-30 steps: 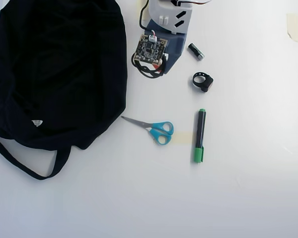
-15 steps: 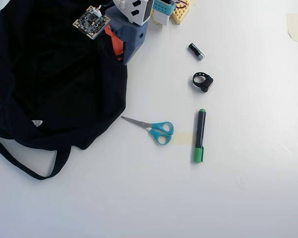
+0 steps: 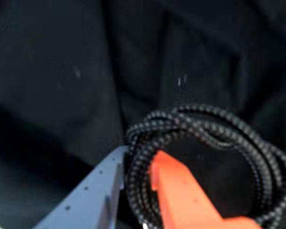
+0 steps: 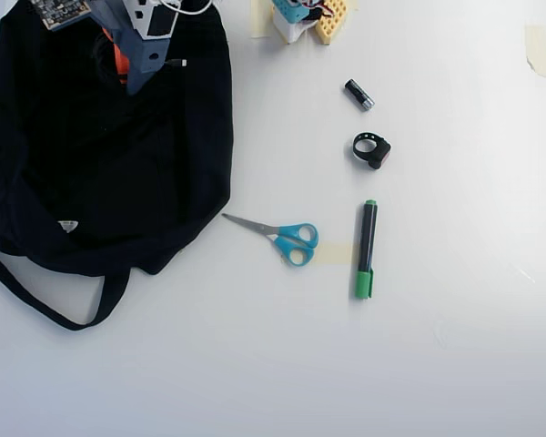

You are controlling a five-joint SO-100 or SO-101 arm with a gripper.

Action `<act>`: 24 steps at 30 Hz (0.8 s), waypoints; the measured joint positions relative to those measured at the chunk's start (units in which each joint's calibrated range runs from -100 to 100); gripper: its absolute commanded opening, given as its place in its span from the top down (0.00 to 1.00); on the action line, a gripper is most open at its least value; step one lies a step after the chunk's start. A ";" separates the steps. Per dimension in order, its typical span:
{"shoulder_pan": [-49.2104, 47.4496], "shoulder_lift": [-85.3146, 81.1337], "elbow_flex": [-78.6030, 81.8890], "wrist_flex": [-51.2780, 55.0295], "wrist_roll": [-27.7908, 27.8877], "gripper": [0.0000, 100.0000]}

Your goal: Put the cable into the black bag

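The cable (image 3: 181, 121), a black braided coil, hangs between a blue-grey finger (image 3: 100, 186) and an orange finger (image 3: 181, 191) in the wrist view. My gripper (image 3: 139, 157) is shut on one side of the coil. Dark fabric of the black bag (image 3: 62, 71) fills everything behind it. From overhead, the gripper (image 4: 125, 80) is above the upper part of the black bag (image 4: 73, 155), which lies at the left of the table. The cable itself is lost against the black fabric in that view.
Right of the bag lie blue-handled scissors (image 4: 287, 238), a green marker (image 4: 367, 248), a small black ring strap (image 4: 371, 149) and a short black cylinder (image 4: 358, 95). The arm's base (image 4: 305, 16) is at the top edge. The bag's strap (image 4: 45, 305) loops out at the lower left.
The arm has swung left from the table beside the bag to above the bag's upper part, carrying the cable with it. The other objects have not moved.
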 measured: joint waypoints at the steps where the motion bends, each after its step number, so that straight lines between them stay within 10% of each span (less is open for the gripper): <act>1: 0.81 1.41 -0.39 0.00 0.49 0.98; 16: 7.71 18.26 -15.96 2.92 3.52 0.80; 24: 1.84 10.21 -15.96 18.12 3.42 0.98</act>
